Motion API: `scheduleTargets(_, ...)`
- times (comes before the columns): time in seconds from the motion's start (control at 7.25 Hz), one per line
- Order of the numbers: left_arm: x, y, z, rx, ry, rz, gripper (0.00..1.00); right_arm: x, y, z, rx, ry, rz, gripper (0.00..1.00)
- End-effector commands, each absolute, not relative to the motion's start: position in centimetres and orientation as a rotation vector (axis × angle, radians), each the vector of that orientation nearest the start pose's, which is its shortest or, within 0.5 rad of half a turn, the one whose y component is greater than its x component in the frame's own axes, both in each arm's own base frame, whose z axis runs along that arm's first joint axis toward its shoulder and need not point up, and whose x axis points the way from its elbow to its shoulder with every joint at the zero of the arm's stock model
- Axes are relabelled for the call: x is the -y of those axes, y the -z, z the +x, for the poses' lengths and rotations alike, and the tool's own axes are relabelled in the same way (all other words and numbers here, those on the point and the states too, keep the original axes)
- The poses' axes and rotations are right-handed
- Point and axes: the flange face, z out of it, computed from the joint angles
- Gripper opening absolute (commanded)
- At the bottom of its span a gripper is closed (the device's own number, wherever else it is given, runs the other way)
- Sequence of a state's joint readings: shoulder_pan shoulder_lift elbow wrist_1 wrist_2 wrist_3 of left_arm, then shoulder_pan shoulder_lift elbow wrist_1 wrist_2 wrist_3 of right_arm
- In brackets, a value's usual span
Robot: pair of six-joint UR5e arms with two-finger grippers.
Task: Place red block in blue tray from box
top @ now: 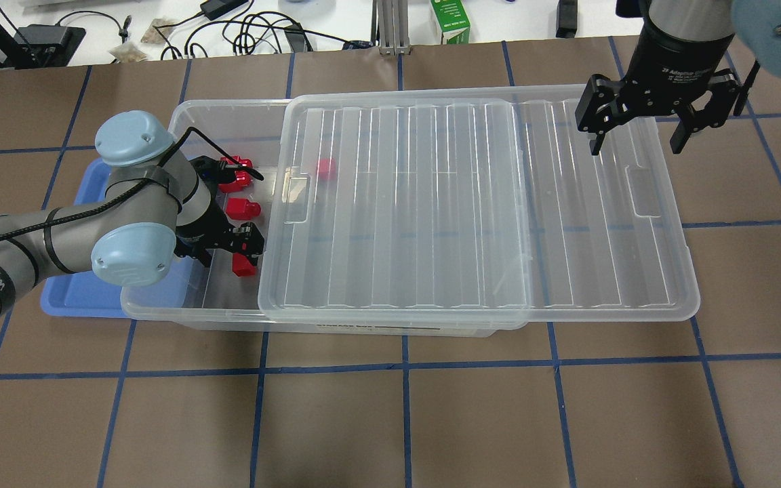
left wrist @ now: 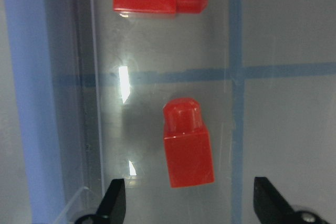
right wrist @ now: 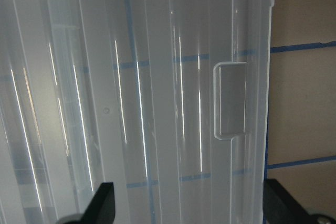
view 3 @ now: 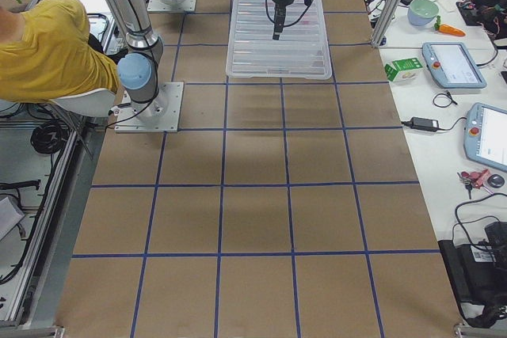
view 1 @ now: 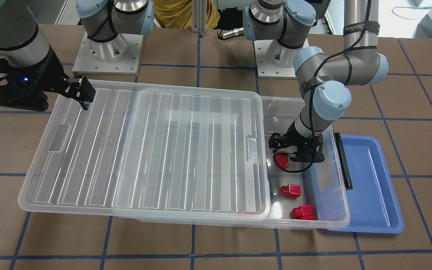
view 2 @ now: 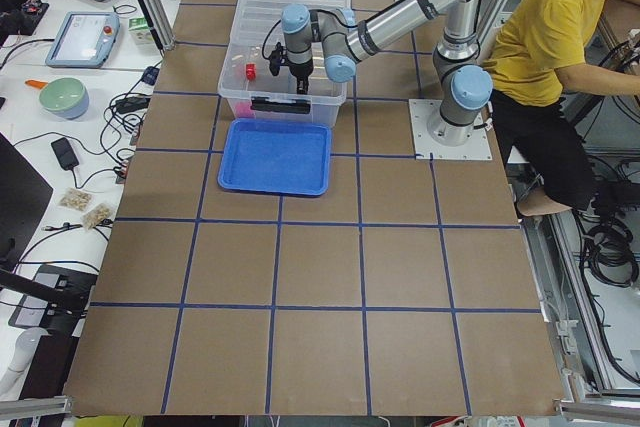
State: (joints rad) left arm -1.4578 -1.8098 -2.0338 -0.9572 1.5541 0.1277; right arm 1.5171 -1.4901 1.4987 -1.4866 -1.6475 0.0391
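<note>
The clear box [top: 214, 108] lies across the table, its ribbed lid [top: 431, 203] slid toward my right so the left end is uncovered. Three red blocks lie in that uncovered end [view 1: 284, 159] [view 1: 290, 190] [view 1: 303, 212]. My left gripper [top: 245, 247] is open and low inside the box. In the left wrist view one red block [left wrist: 186, 150] lies between and just ahead of its fingertips [left wrist: 115, 203], untouched. The blue tray [view 1: 369, 180] sits beside the box's latch end, partly under it. My right gripper [top: 636, 142] is open and empty above the lid's far right end.
A black latch [view 1: 343, 161] runs along the box end next to the tray. A faint red shape [top: 326, 168] shows through the lid. The box walls and lid edge [view 1: 266, 168] close in around my left gripper. A person in yellow [view 2: 560, 37] sits behind the robot.
</note>
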Motion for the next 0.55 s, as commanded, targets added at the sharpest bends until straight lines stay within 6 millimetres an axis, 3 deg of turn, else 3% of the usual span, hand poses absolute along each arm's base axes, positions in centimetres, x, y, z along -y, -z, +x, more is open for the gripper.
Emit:
scheduleTargets(0.0,49.91,-20.36,-8.03,-3.164,-0.161,-0.006,0.87,52.36,-47.27,9.77,-3.211,-0.157,0.132,1.00)
scheduleTargets(0.41,49.85,-19.91,-8.13,-3.165,-0.178,-0.016,0.87,52.12,-46.65,9.70,-3.209,-0.174,0.131,1.00)
